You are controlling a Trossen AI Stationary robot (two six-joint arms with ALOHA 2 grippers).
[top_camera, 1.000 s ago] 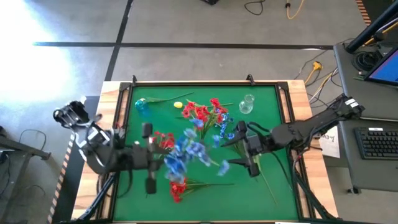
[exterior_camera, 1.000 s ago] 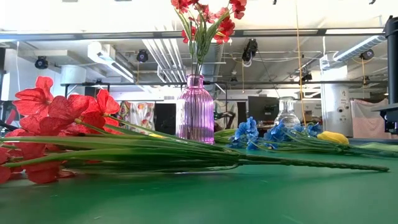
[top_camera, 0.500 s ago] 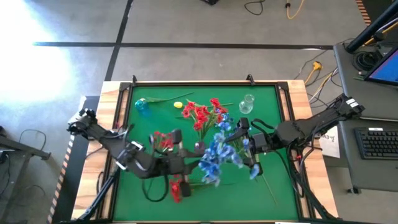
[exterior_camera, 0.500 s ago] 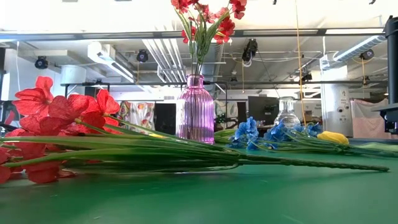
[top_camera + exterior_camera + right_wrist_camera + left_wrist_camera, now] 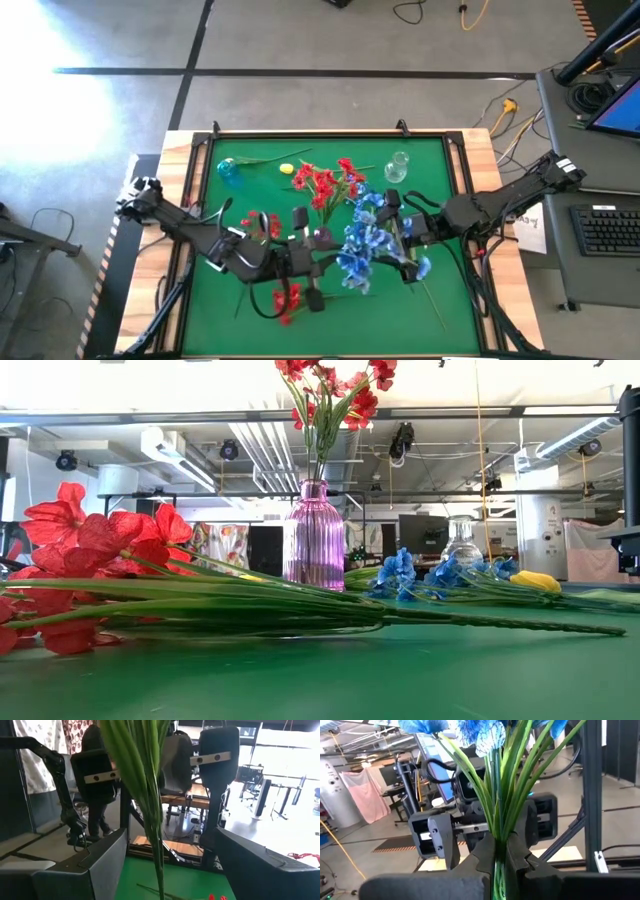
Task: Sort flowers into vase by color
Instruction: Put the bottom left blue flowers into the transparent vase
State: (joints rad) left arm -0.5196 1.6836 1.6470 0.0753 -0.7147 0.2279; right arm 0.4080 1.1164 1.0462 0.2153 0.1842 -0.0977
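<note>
The left tool (image 5: 500,857) is fully closed on the green stems of the blue flower sprig (image 5: 362,243), which it holds above the middle of the green table (image 5: 440,190). In the left wrist view the stems (image 5: 507,795) rise straight out from between the two clamped fingers (image 5: 485,855), with the blue blossoms at the far end.

The right tool (image 5: 402,243) sits just beside the same sprig, on its right. Its fingers (image 5: 100,855) are spread wide, one on each side of the stems (image 5: 150,785), and do not touch them. The right tool holds nothing.

A purple ribbed vase (image 5: 314,535) stands upright near the middle of the table and contains red flowers (image 5: 335,385). A clear glass vase (image 5: 398,166) stands near the far right of the table; a small blue vase (image 5: 227,171) stands near the far left corner. A yellow bud (image 5: 287,169) lies on the table between the blue vase and the red bouquet.

Loose red sprigs (image 5: 262,226) lie on the table near the left arm, and another red sprig (image 5: 285,300) lies toward the near edge. In the low view, further blue blossoms (image 5: 400,572) appear to lie on the table beside the purple vase, though their exact position is not clear.
</note>
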